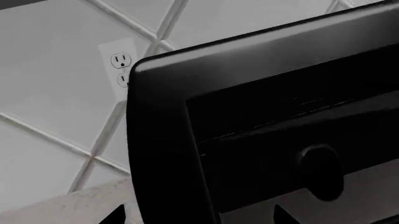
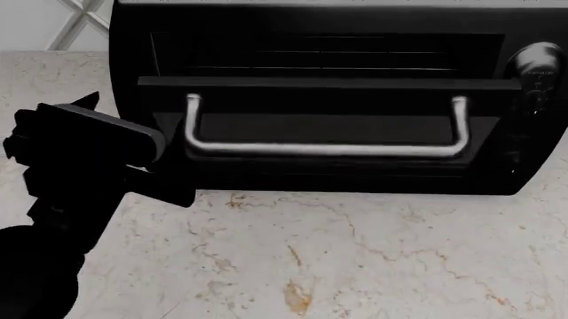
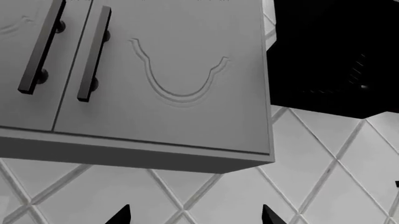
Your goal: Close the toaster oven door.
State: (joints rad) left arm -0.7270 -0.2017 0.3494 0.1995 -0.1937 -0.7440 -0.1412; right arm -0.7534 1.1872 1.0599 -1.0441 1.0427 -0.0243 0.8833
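Note:
The glossy black toaster oven stands at the back of the counter, with a knob on its right side. Its door hangs part-way open, tilted outward, and its silver bar handle faces me. My left gripper is open beside the door's left end. In the left wrist view the left gripper shows two spread fingertips astride the toaster oven's left front corner, with the door just beyond. My right gripper is open, holds nothing and points at the wall.
A marble countertop stretches in front of the oven. A wall outlet sits on the tiled wall left of it. Grey upper cabinets with black bar handles, and a dark body, lie ahead of the right gripper.

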